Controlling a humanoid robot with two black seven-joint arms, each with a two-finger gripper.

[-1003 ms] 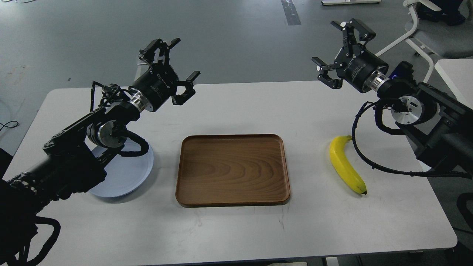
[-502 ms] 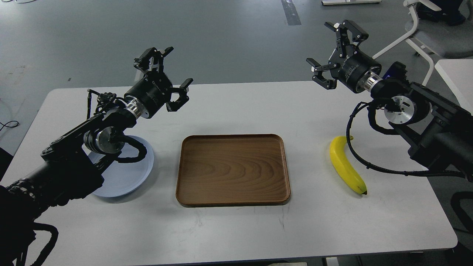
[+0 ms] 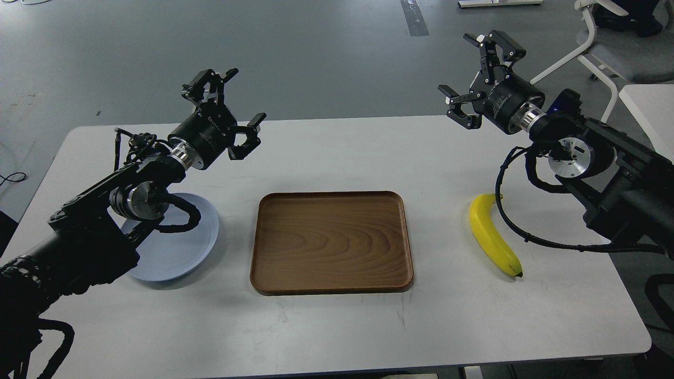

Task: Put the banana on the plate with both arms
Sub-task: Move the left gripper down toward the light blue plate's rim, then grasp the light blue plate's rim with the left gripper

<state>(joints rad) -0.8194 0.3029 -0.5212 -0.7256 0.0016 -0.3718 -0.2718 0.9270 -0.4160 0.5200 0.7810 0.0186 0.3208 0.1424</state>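
Observation:
The yellow banana (image 3: 493, 236) lies on the white table (image 3: 337, 326) at the right, stem end away from me and dark tip toward me. The pale blue-grey plate (image 3: 179, 247) lies at the left, partly hidden under my left arm. My left gripper (image 3: 224, 108) is open and empty, held high above the table's far left, beyond the plate. My right gripper (image 3: 476, 71) is open and empty, held high above the far right edge, well beyond the banana.
A brown wooden tray (image 3: 331, 242) lies in the middle of the table between plate and banana. A white chair (image 3: 605, 47) and another white table's corner (image 3: 650, 108) stand at the far right. My right arm's black cable (image 3: 513, 221) hangs beside the banana.
My left gripper has moved left and a little away from the tray. My right gripper has shifted slightly left and stayed high. Banana, plate and tray have not moved.

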